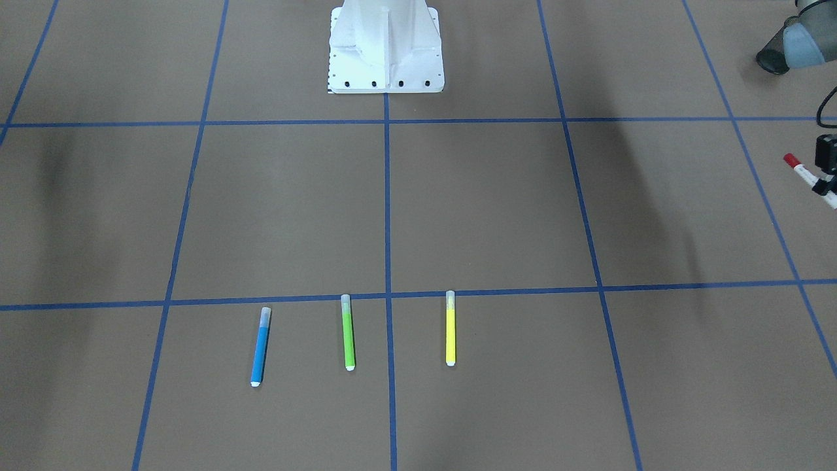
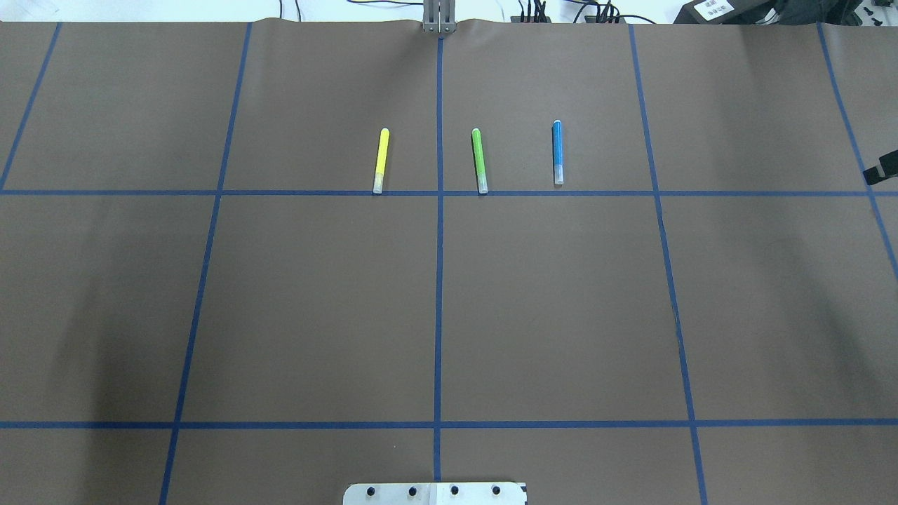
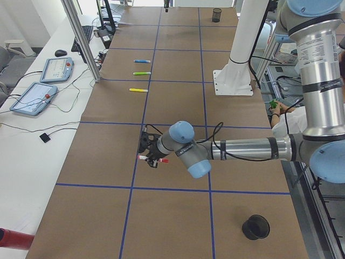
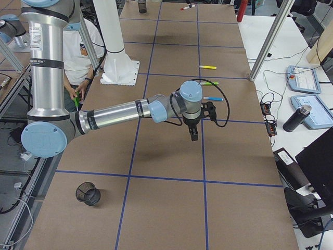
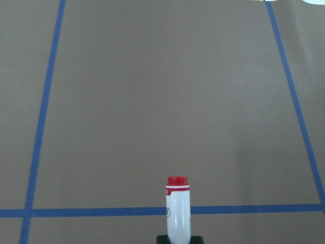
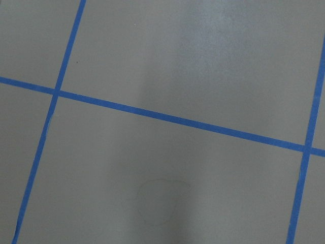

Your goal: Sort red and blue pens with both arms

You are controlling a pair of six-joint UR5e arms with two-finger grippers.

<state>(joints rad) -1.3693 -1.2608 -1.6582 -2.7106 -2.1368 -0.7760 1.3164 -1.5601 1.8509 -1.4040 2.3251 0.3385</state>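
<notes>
Labels first: there's a sticker on the upper tube of each arm and a small mark on the red pen's (image 1: pixel 804 172) barrel, all too small to read.

Over to the left arm (image 3: pixel 242 148). It's stretched low and nearly level across the tabletop (image 2: pixel 547 308), forearm flat, wrist turned toward the operators' side. The left claw (image 1: pixel 821 183) is clamped on the red pen, gripping the white barrel partway along. The red cap sticks out in front of the fingers, and the wrist camera shows a thin red band just under it. The pen is over the squares on the robot's left, close to a blue tape (image 5: pixel 91 211) line and well apart from the other three.

Now the right arm (image 4: pixel 119 115). It reaches out level from its shoulder too, wrist bent so the right claw (image 4: pixel 193 135) points straight down at the brown paper. Whether its fingers are apart or together, I can't tell. Its wrist camera shows only paper and tape.

The blue pen (image 2: pixel 558 151) lies flat on the far side from the base. It's just right of the centre line from the robot's seat, with its blue barrel running away from the robot and its pale cap toward the robot, just short of the cross tape. Beside it is the green marker (image 2: pixel 479 160), then the yellow marker (image 2: pixel 380 160), and all three are roughly parallel and apart.

A black mesh cup (image 4: pixel 88 194) stands at the robot's right end of the tabletop.
</notes>
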